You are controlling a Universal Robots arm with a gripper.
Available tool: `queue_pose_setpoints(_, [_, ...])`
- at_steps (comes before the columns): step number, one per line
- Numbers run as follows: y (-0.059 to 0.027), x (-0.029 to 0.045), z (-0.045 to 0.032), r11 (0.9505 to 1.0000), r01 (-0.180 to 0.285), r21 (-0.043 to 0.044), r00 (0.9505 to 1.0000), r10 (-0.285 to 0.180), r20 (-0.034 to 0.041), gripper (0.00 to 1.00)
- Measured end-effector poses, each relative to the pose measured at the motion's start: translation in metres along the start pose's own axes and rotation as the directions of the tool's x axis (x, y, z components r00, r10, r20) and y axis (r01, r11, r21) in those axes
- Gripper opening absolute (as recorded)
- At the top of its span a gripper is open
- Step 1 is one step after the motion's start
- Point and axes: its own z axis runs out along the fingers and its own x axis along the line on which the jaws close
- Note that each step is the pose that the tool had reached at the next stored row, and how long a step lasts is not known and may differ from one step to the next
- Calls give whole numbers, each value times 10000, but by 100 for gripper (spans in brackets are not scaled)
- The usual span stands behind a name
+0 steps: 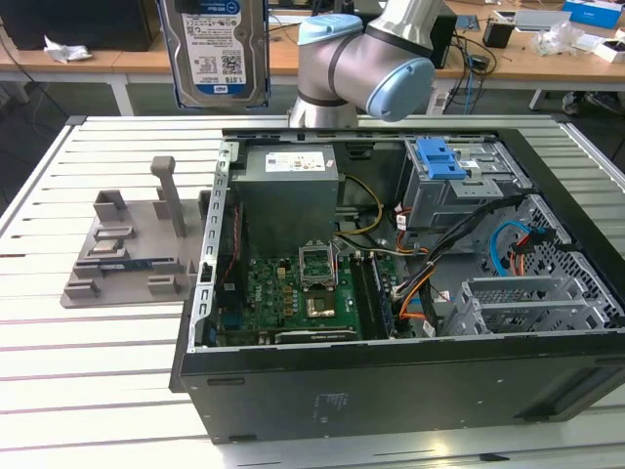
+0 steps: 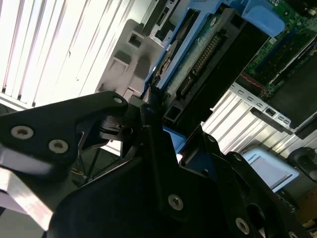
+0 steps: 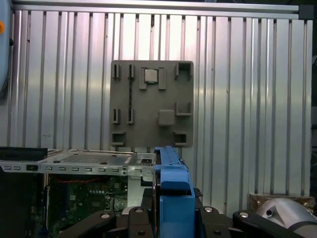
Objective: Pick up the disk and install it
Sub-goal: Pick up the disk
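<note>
Up at exterior view's top edge: 1 disk (image 1: 220,49), upright, off table (image 1: 98,391); 1 white-blue label w/ barcodes. Gripper (image 3: 173,213) clamped on disk's blue rail. On table: 1 open PC case (image 1: 391,391), 1 grey fixture plate (image 1: 103,285).

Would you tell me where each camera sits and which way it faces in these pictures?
Exterior view: off the arm, looking down across the table into the open computer case; the arm and the raised disk show.
First wrist view: on the wrist, looking down past the gripper and disk at the grey fixture.
Second wrist view: on the wrist, looking along the gripper at the disk's edge.
All three share the disk.
</note>
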Motion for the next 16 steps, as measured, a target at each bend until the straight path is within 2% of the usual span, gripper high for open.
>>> queue_pose_setpoints(16, [-44,94,10,10000,-1,-1,10000,1,0,37])
